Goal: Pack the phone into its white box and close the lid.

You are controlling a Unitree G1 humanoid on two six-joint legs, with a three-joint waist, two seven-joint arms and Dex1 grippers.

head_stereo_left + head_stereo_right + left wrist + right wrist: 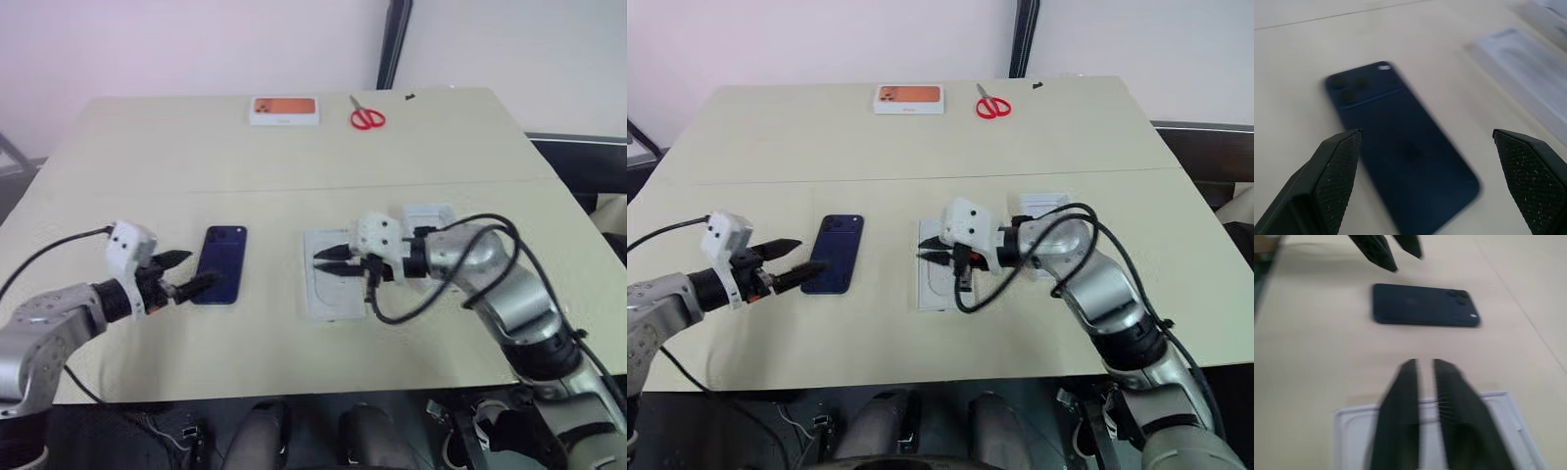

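Observation:
The dark blue phone [221, 262] lies back up on the table, left of centre, camera cluster at its far end. My left gripper [199, 269] is open at the phone's near left corner, its fingers [1334, 171] both above the table at the phone's [1400, 161] left side, apart from it. My right gripper [317, 262] is shut with nothing between its fingers [1400, 401]. It hovers over a flat white tray-like piece [333, 294] with an oval outline inside. A second white piece [428, 214] lies half hidden behind the right wrist. I cannot tell which is the white box or the lid.
A white box with an orange picture [284, 110] and red-handled scissors [367, 118] lie near the table's far edge. Black cables hang from both wrists. Bare tabletop separates the phone from the white piece.

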